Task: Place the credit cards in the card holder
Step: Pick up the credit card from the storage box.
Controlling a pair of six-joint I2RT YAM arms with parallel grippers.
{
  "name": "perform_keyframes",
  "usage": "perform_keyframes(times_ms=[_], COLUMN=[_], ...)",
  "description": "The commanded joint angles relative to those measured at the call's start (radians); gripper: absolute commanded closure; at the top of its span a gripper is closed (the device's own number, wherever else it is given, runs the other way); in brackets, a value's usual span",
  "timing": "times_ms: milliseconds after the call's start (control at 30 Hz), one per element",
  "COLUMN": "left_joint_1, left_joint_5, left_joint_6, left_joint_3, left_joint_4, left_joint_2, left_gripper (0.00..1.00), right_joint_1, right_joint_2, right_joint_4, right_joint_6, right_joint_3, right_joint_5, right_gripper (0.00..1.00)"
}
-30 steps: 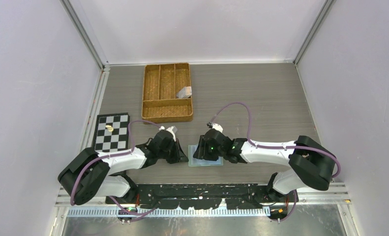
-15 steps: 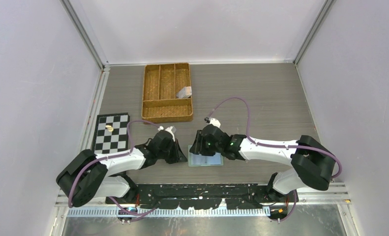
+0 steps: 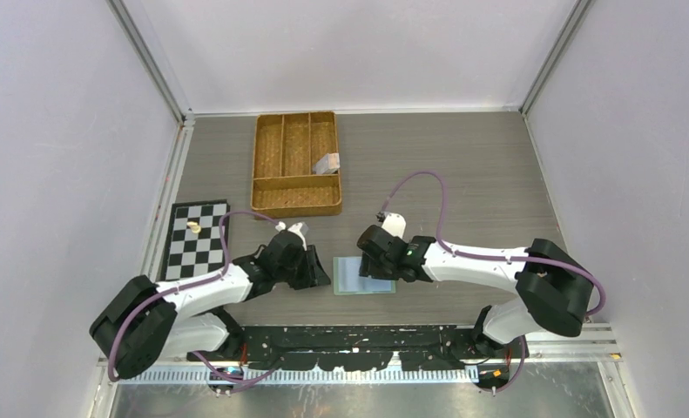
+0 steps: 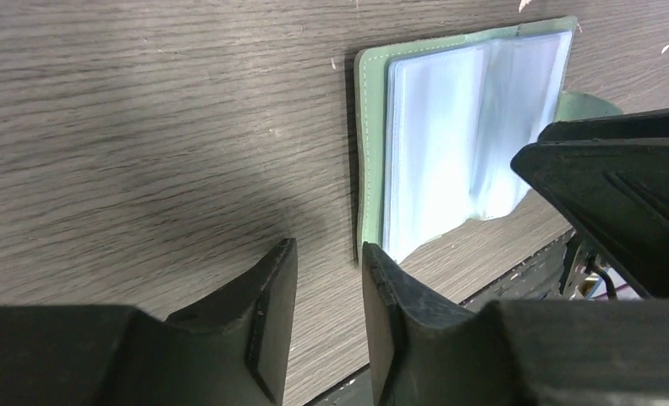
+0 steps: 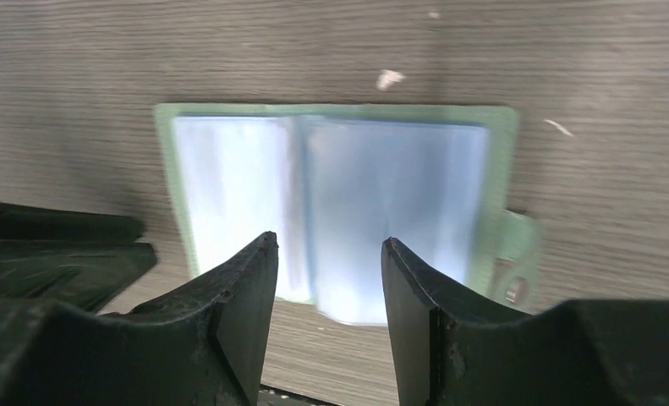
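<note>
While card holder lies open, left hand, right hand flank.

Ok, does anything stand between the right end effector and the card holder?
Nothing visible does. The card holder lies open, inside facing up, directly ahead of the right end effector, which is open and empty. The left end effector sits beside its edge, not over it.

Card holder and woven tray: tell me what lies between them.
Only bare table, seen in the top external view; no card or other thing sits between the card holder and the woven tray.
</note>
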Motion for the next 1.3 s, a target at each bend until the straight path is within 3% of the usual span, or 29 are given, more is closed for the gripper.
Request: perform_keyframes(times_ms=[0,267,367,600,933,1267], left_joint_1=[0.007,0.054,0.123,0.262,0.277,0.277], left_joint_5=[-0.039,-0.096,-0.084,-0.076,-0.049,-0.203], left_joint_6=[0.047,0.176,0.266,0.428,0.476,0.56], left_joint_3=[0.053,0.237,0.354,0.733,1.29,1.678], left_joint_4=[-0.095,-0.317,-0.406,-0.511,-0.553,-0.711], left_joint_2=[-0.035,-0.095,-0.073,0.151,0.644,1.004], left_gripper=[0.6,0.26,0.2,0.18,0.18,0.18], right_joint_1=[-0.015,-0.167,-0.258,-0.391,-0.476,-0.511], right_joint_2=[-0.071,-0.216,-0.245,-0.247,-0.289,-0.359], right_joint_4=[-0.124,-0.124,-0.124,-0.124,-0.123,-0.123], right_joint_6=[0.017,-0.133,-0.191,-0.31,-0.37,-0.371], right_joint_3=[0.028,0.023,0.03,0.077,0.08,0.04], right_joint_5=[0.118,0.038,-0.023,-0.109,-0.189,-0.238], right_gripper=[0.45,0.3,0.26,0.2,0.11,0.09])
